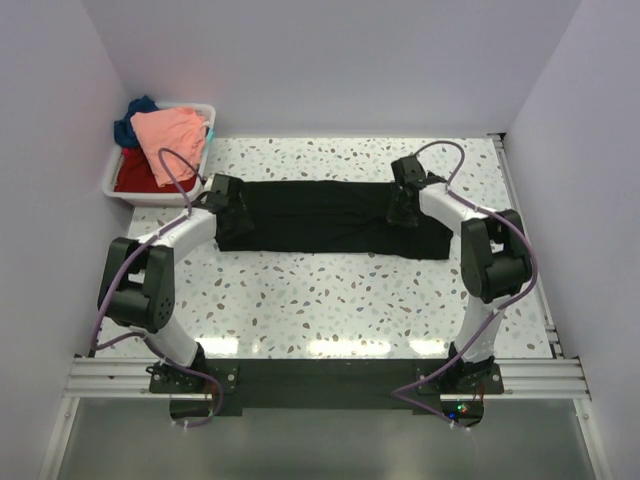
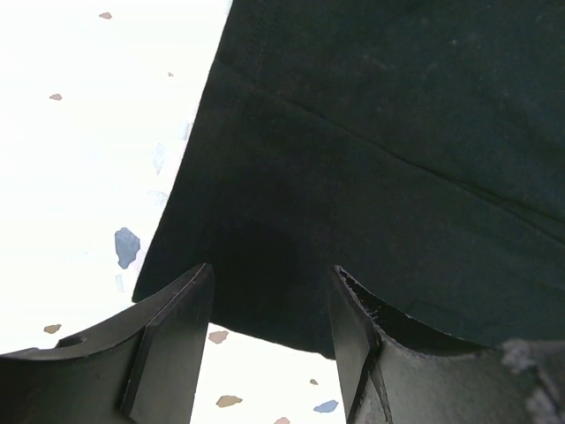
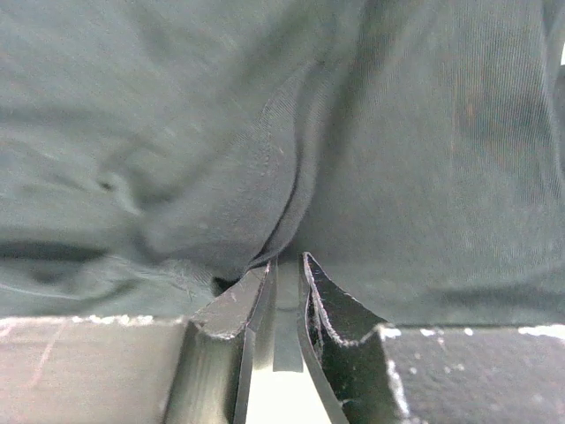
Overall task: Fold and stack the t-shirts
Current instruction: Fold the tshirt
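Observation:
The black t-shirt lies as a long folded strip across the middle of the table. My left gripper is at its left end. In the left wrist view it is open, its jaws straddling the shirt's near edge without pinching it. My right gripper is at the shirt's right end. In the right wrist view it is nearly closed on a raised fold of the black cloth. The salmon-pink shirt, red shirt and dark blue shirt lie heaped in the bin.
The white plastic bin stands at the back left corner, next to the left wall. White walls close in the left, back and right sides. The speckled tabletop stretches in front of the shirt to the arm bases.

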Controlling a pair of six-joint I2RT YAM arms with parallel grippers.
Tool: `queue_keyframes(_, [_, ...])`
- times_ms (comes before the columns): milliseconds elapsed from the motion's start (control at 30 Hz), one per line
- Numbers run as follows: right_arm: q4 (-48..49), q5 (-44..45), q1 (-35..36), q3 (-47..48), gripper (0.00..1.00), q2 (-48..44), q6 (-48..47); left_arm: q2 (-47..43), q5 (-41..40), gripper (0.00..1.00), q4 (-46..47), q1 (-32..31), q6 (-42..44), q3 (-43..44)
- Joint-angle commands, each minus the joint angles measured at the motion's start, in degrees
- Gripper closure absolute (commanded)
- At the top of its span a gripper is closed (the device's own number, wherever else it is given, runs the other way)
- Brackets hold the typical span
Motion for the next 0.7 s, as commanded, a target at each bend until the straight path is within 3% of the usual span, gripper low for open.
queue_keyframes(0, [1.34,0.82,0.05,5.61,0.81,0.89,-0.82,0.45,-1.90,0.41,0.37,0.10,0.94,2.01])
queue_keyframes(433, [7.93,-2.60,-0.04,14.22,0.83,11.60,-1.88,1.94,-1.64,0.41,0.54,0.10,1.29,3.59])
queue_keyframes(667, [6.36,-3.58,-0.04,20.55,0.84,14.08,-2.85,2.12,-1.91,0.41,0.80,0.19,2.08,4.91])
